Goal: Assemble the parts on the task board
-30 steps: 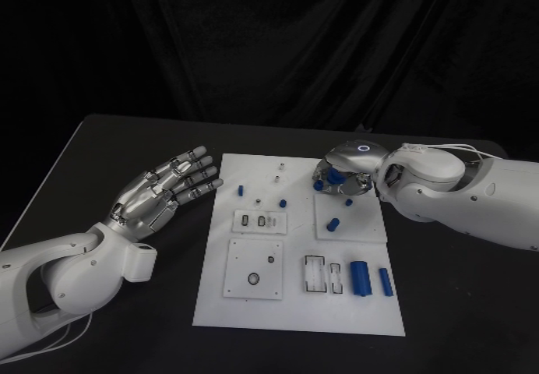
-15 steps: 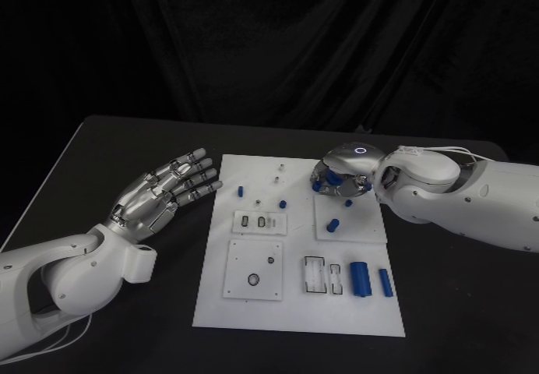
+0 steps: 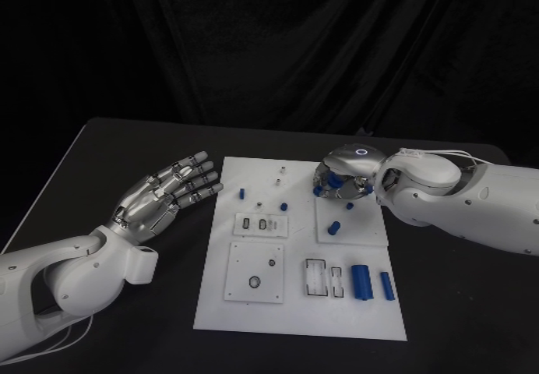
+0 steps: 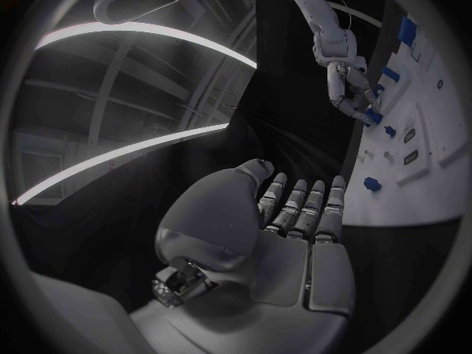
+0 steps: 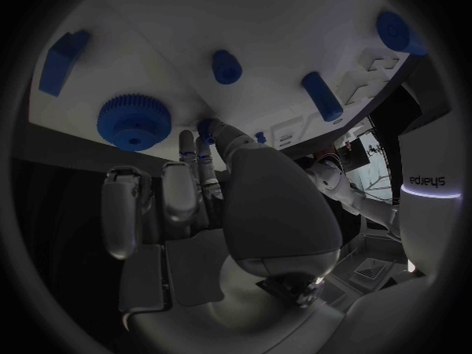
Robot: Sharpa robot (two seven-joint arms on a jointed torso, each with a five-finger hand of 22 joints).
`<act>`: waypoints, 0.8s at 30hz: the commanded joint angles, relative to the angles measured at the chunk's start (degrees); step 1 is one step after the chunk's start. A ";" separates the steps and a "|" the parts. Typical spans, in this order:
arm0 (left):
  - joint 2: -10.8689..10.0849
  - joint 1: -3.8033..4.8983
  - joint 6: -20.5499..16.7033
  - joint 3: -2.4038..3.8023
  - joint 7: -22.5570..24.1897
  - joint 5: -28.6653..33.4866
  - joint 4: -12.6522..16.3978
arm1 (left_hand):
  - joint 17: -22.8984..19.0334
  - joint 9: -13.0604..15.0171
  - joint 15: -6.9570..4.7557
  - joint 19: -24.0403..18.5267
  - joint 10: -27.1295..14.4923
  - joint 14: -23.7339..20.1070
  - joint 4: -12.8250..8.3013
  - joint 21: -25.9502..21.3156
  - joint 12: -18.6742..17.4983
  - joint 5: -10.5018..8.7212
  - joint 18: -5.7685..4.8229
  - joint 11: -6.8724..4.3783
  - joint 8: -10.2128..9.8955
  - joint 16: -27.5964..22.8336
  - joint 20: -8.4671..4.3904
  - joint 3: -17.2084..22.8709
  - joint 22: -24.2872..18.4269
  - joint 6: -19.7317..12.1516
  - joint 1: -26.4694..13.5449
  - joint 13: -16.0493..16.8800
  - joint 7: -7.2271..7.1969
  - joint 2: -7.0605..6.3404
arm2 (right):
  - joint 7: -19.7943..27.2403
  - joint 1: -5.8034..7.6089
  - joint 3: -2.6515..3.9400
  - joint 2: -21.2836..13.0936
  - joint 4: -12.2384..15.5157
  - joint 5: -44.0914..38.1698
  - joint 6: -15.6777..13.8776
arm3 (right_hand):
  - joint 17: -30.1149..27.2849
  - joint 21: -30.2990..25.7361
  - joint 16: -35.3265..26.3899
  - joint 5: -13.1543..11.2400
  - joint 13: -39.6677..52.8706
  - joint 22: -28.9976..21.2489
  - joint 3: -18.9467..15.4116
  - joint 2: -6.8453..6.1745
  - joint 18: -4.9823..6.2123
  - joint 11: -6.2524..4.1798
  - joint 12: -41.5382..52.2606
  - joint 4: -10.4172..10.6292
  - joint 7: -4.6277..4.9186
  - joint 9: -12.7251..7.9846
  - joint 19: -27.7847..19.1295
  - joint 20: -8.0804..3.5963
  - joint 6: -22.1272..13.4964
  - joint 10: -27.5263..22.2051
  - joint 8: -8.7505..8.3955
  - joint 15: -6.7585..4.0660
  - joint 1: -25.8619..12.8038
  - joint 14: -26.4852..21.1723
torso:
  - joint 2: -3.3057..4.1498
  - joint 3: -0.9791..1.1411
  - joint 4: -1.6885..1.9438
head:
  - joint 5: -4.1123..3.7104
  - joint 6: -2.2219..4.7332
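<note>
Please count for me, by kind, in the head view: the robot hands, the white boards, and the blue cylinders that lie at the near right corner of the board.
Hands: 2 (left hand, right hand)
Board: 1
Blue cylinders: 2 (thick cylinder, thin cylinder)
Total: 5

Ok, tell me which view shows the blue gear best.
The right wrist view: the blue gear sits large and unblocked, teeth plain. In the head view the right hand covers that spot; the left wrist view leaves it too small to tell.
</note>
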 commanded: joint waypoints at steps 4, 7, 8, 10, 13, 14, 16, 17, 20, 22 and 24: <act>-0.34 0.09 0.61 -0.01 12.18 0.01 0.13 | 0.08 -0.05 0.39 0.14 -0.12 0.01 -0.15 -0.12 -0.12 -0.05 -0.80 0.25 -0.46 0.40 -0.07 0.60 -0.04 -0.41 -0.76 -0.03 0.18 -0.09 | -0.47 0.46 0.04 -0.36 1.09 0.98 -3.27 | 0.42 -0.27 -0.46 0.18 -0.02 3.66 -0.45 1.27 -0.69 -0.77 -1.56 -0.43 -2.19 6.90 0.19 -0.89 2.18 3.07 2.42 -0.87 0.10 0.12 | -0.01 -0.02 0.04 | 0.45 1.26; -0.51 0.09 0.51 -0.01 12.13 0.01 0.17 | 0.08 -0.05 0.39 0.14 -0.12 0.01 -0.15 -0.12 -0.12 -0.05 -0.80 0.25 -0.46 0.40 -0.07 0.60 -0.04 -0.41 -0.76 -0.03 0.18 -0.09 | -0.77 1.20 0.04 -0.12 1.28 1.56 -3.35 | 0.45 -0.28 -0.55 0.06 -0.03 3.72 -0.50 1.18 -0.70 -0.89 -2.12 -0.39 -2.35 7.65 0.22 -1.01 2.14 3.68 2.68 -0.99 0.00 0.16 | -0.04 -0.05 0.07 | 0.66 1.81; -0.56 0.09 0.45 -0.01 12.11 0.01 0.18 | 0.08 -0.05 0.39 0.14 -0.12 0.01 -0.15 -0.12 -0.12 -0.05 -0.80 0.25 -0.46 0.40 -0.07 0.60 -0.04 -0.41 -0.76 -0.03 0.18 -0.09 | -0.86 1.54 0.05 0.07 1.27 1.79 -3.30 | 0.51 -0.27 -0.54 0.07 -0.04 3.73 -0.50 1.17 -0.70 -0.91 -2.19 -0.39 -2.35 7.74 0.23 -1.03 2.13 3.74 2.70 -1.00 0.00 0.18 | -0.03 -0.04 0.06 | 0.70 1.90; -0.62 0.09 0.38 -0.01 12.10 0.02 0.21 | 0.08 -0.05 0.39 0.14 -0.12 0.01 -0.15 -0.12 -0.12 -0.05 -0.80 0.25 -0.46 0.40 -0.07 0.60 -0.04 -0.41 -0.76 -0.03 0.18 -0.09 | -0.97 2.16 0.05 0.60 1.05 2.10 -3.25 | 0.56 -0.28 -0.55 0.18 -0.05 3.74 -0.47 1.14 -0.70 -0.93 -2.41 -0.41 -2.35 7.98 0.24 -1.06 2.09 3.87 2.76 -1.03 0.02 0.20 | -0.05 -0.08 0.00 | 0.88 2.07; -0.59 0.09 0.32 -0.01 12.08 0.02 0.22 | 0.08 -0.05 0.39 0.14 -0.12 0.01 -0.15 -0.12 -0.12 -0.05 -0.80 0.25 -0.46 0.40 -0.07 0.60 -0.04 -0.41 -0.76 -0.03 0.18 -0.09 | -0.92 2.77 0.09 1.67 0.37 2.35 -3.47 | 0.68 -0.27 -0.55 0.34 -0.06 3.81 -0.44 1.09 -0.72 -0.94 -2.78 -0.39 -2.35 8.36 0.28 -1.11 1.98 4.05 2.84 -1.05 0.00 0.24 | -0.04 -0.09 -0.01 | 1.06 2.35; -0.55 0.09 0.31 -0.01 12.08 0.02 0.22 | 0.08 -0.05 0.39 0.14 -0.12 0.01 -0.15 -0.12 -0.12 -0.05 -0.80 0.25 -0.46 0.40 -0.07 0.60 -0.04 -0.41 -0.76 -0.03 0.18 -0.09 | -0.77 2.96 0.13 2.39 -0.17 2.55 -3.71 | 0.79 -0.28 -0.53 0.47 -0.07 3.81 -0.42 1.07 -0.72 -0.94 -3.02 -0.39 -2.31 8.57 0.28 -1.12 1.87 4.11 2.85 -1.06 -0.01 0.28 | -0.02 -0.10 0.00 | 1.16 2.46; -0.45 0.09 0.33 -0.02 12.07 0.03 0.20 | 0.08 -0.05 0.39 0.14 -0.12 0.01 -0.15 -0.12 -0.12 -0.05 -0.80 0.25 -0.46 0.40 -0.07 0.60 -0.04 -0.41 -0.76 -0.03 0.18 -0.09 | -0.51 3.13 0.18 3.41 -1.00 2.95 -3.99 | 0.83 -0.23 -0.54 0.69 -0.08 3.92 -0.36 1.06 -0.75 -0.95 -3.29 -0.43 -2.24 8.83 0.35 -1.14 1.76 4.21 2.88 -1.07 0.04 0.31 | 0.00 -0.11 0.01 | 1.17 2.59; -0.39 0.09 0.35 -0.02 12.07 0.03 0.19 | 0.08 -0.05 0.39 0.14 -0.12 0.01 -0.15 -0.12 -0.12 -0.05 -0.80 0.25 -0.46 0.40 -0.07 0.60 -0.04 -0.41 -0.76 -0.03 0.18 -0.09 | -0.34 3.20 0.21 4.00 -1.51 3.20 -4.13 | 0.87 -0.24 -0.56 0.96 -0.07 3.94 -0.29 1.05 -0.75 -0.97 -3.57 -0.51 -2.14 9.12 0.36 -1.16 1.64 4.32 2.90 -1.09 0.11 0.33 | 0.02 -0.10 0.04 | 1.12 2.62; -0.26 0.09 0.36 -0.02 12.07 0.03 0.19 | 0.07 -0.05 0.43 0.16 -0.17 -0.02 -0.21 -0.10 -0.15 -0.06 -0.87 0.20 -0.47 0.43 -0.07 0.77 -0.03 -0.42 -0.84 -0.04 0.16 -0.14 | 0.11 3.32 0.28 5.62 -2.98 3.73 -4.35 | 1.05 -0.25 -0.53 1.28 -0.07 3.96 -0.21 1.02 -0.75 -0.96 -3.96 -0.60 -1.95 9.47 0.37 -1.18 1.45 4.42 2.90 -1.09 0.18 0.40 | 0.03 -0.13 0.04 | 1.01 2.68; -0.23 0.09 0.31 -0.02 12.07 0.03 0.24 | 0.07 -0.05 0.43 0.16 -0.17 -0.02 -0.21 -0.10 -0.15 -0.06 -0.87 0.20 -0.47 0.43 -0.07 0.77 -0.03 -0.42 -0.84 -0.04 0.16 -0.14 | 0.36 3.38 0.32 6.89 -4.24 4.00 -4.24 | 1.03 -0.23 -0.55 1.43 -0.07 4.01 -0.17 1.03 -0.76 -0.97 -4.11 -0.65 -1.86 9.60 0.40 -1.18 1.36 4.44 2.89 -1.09 0.23 0.40 | 0.02 -0.10 0.00 | 1.08 2.70; -0.31 0.09 0.23 -0.02 12.05 0.10 0.33 | 0.07 -0.05 0.43 0.16 -0.17 -0.02 -0.21 -0.10 -0.15 -0.06 -0.87 0.20 -0.47 0.43 -0.07 0.77 -0.03 -0.42 -0.84 -0.04 0.16 -0.14 | 0.53 3.42 0.36 8.21 -5.67 4.16 -3.95 | 1.15 -0.22 -0.55 1.87 -0.06 4.07 -0.05 1.03 -0.78 -0.95 -4.56 -0.82 -1.60 10.00 0.44 -1.19 1.11 4.49 2.86 -1.09 0.37 0.44 | 0.04 -0.11 0.00 | 1.16 2.81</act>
